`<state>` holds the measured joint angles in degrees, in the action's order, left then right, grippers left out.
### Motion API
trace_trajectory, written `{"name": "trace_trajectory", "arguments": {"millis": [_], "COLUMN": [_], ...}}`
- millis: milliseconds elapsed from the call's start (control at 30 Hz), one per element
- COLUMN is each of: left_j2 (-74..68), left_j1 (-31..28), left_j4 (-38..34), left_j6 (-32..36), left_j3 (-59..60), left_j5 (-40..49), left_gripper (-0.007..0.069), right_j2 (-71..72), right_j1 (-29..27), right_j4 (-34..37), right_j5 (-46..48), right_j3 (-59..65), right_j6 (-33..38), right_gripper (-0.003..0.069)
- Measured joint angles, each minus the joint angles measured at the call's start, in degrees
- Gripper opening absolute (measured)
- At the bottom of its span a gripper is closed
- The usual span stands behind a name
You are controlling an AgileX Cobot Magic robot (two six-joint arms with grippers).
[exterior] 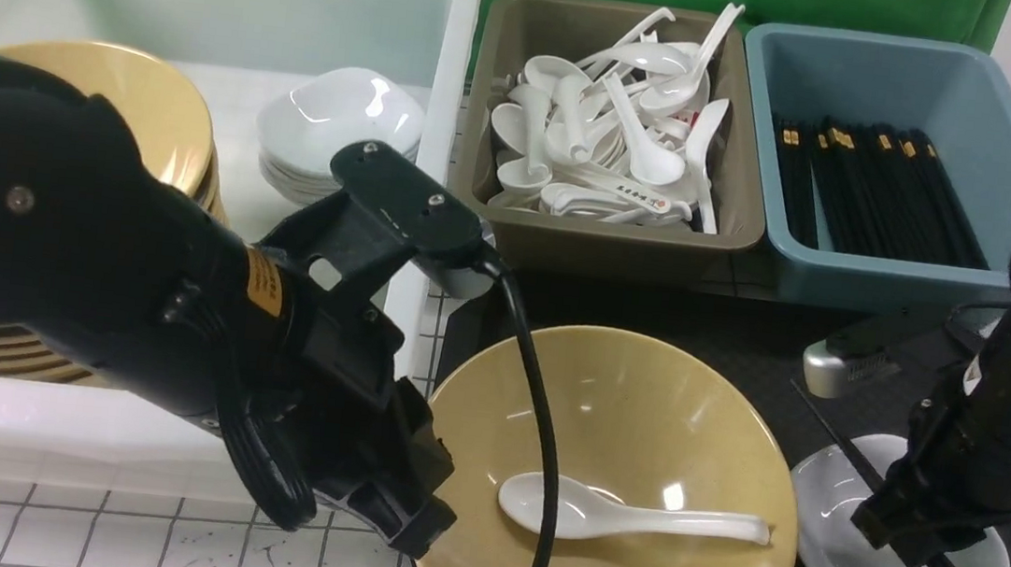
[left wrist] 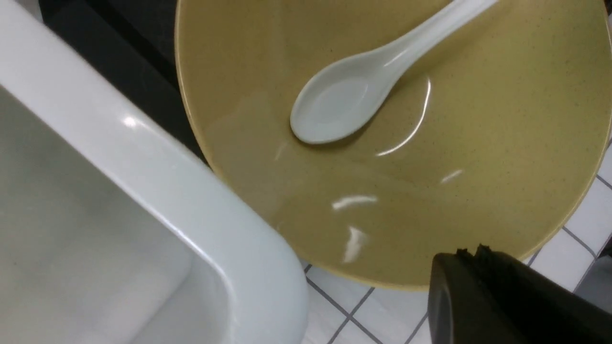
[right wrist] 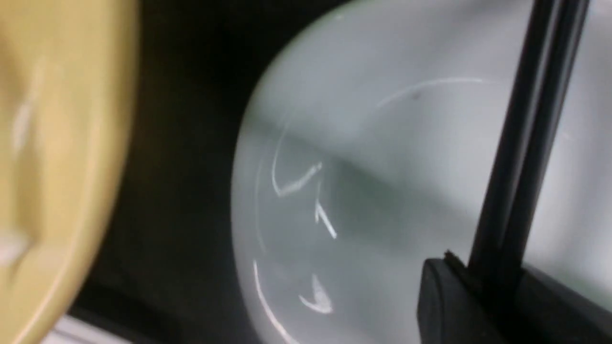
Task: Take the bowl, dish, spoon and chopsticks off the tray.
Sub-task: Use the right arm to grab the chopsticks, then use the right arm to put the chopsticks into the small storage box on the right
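White plastic of the tub (exterior: 447, 127) rises just beside the left gripper (exterior: 422, 526), on its outer side. That gripper's jaws are closed, with the tips well above the rim of the bowl (exterior: 642, 411). The rim is not pinched between them. The bowl sits on the tray (exterior: 746, 323), and the part of its rim next to the gripper reaches out over the tiled table (exterior: 113, 533). The spoon (exterior: 594, 514) lies loose in the bowl's well, with the scoop toward the left gripper and the handle pointing toward the right one. The arm's cable (exterior: 536, 437) drapes across the bowl, right over the scoop.

In my judgement the first risk is here. If the bowl is lifted or tipped by one thin edge, the spoon would slide and ride out with it, or the wide glossy bowl could twist free. The cable could also catch the spoon.

Further right, the dish (exterior: 830, 505) lies directly under the right gripper (exterior: 915, 547). The chopsticks (exterior: 837, 436) rest across the dish. The right gripper has narrowed onto the pair near their middle, with the gold ends on its near side.

The second risk is that one of these slick sticks pivots or slips out as they rise. A dragging tip could then push the dish toward the tray's rim.
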<state>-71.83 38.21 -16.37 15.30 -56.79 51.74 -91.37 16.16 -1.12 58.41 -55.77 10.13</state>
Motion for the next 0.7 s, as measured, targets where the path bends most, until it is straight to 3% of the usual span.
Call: {"name": "trace_trajectory", "arguments": {"millis": [200,333,567,700], "left_j2": [-0.9,-5.1,-18.0,-23.8], "left_j1": [0.0,0.0,0.0,0.0], "left_j4": [-0.6,-0.7,1.0,2.5], "left_j6": [0.0,0.0,1.3,1.6], "left_j3": [-3.0,-11.6,-30.5,-38.5], "left_j5": [-3.2,-4.4,-6.0,-7.9], "left_gripper": [-0.0006,-0.0006,-0.0006,-0.0006], "right_j2": [7.3,8.7,1.8,-6.3], "right_j1": [0.0,-0.1,-4.0,-8.0], "right_j4": [0.0,0.0,0.0,0.0], "right_j5": [3.2,3.8,0.5,-5.6], "right_j3": [-3.3,-11.0,-29.1,-37.9], "right_j6": [-0.9,-1.1,-5.0,-10.8], "right_gripper": [0.016,0.016,0.016,0.016]}}
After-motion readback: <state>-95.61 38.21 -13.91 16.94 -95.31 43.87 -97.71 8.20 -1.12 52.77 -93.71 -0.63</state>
